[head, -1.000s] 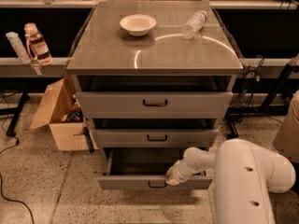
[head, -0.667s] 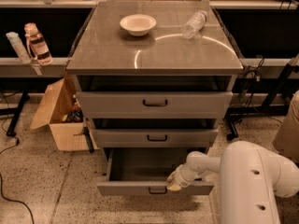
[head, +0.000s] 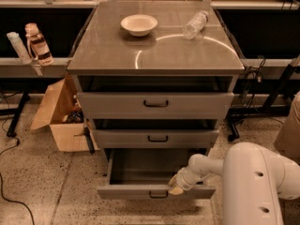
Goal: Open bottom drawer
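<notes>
I have the bottom drawer point(head: 126, 191), the lowest grey flat-fronted metal drawer with a small black bracket handle point(head: 158, 194), standing well out from the grey metal desk point(head: 154, 55). Its dark inside is open to view beneath the mid-sized grey drawer point(head: 197, 138). The white arm's gripper point(head: 176, 186) sits at the top edge of that front, just right of the handle; whether it is clamped on the edge or only pressed against it I cannot tell. I judge the task nearly finished. To pull well, I would draw straight out along the runners, level and slow, avoid twisting toward the arm's side, and stop short of the end stop.
</notes>
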`<state>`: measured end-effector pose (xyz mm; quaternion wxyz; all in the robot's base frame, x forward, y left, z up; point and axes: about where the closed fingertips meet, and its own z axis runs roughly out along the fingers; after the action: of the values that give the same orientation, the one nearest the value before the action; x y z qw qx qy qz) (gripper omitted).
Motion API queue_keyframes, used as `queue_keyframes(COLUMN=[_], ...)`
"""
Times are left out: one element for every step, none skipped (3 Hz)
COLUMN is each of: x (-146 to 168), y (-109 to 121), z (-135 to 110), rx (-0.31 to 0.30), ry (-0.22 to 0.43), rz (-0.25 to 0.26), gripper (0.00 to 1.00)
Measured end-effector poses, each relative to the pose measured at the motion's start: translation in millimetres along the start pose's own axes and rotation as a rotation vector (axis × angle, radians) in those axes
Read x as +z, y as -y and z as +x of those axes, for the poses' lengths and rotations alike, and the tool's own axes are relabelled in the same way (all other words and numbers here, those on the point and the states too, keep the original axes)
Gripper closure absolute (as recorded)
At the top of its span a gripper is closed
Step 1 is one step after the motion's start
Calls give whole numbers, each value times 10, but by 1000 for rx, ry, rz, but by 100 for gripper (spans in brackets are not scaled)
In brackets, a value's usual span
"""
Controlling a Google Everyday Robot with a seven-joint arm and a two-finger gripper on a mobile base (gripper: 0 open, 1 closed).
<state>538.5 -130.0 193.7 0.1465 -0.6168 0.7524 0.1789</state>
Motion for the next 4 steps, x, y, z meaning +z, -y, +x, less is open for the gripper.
queue_keyframes(x=[-13, -11, -11, -10], y=[-21, -23, -23, -24], z=[7, 5, 5, 5], rx=[9, 9, 9, 9], ry=[-1, -1, -1, -1], rz=[4, 4, 4, 4], gripper=[100, 85, 62, 31])
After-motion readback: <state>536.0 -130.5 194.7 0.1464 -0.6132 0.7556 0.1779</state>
